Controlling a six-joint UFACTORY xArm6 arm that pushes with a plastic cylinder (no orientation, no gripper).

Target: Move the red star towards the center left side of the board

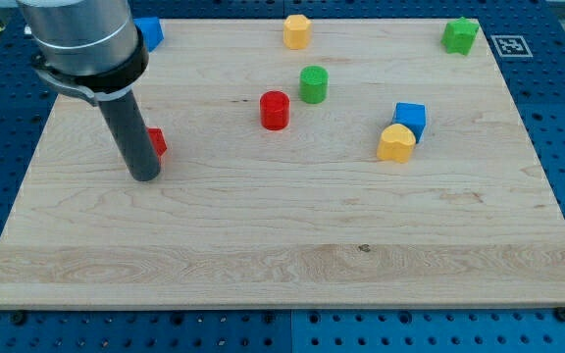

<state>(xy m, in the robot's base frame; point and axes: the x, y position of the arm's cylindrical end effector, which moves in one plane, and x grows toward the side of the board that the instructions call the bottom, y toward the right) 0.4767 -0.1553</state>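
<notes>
Wooden board, red star touching my tip

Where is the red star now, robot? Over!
My tip at the board's left side, touching the red star. Star mostly hidden behind the rod, already near centre left. Nothing in the way; red cylinder far off.

Small red star-shaped block: lies flat on the wooden board, at its left side around mid-height; mostly hidden behind the dark rod, only its right edge showing.
</notes>
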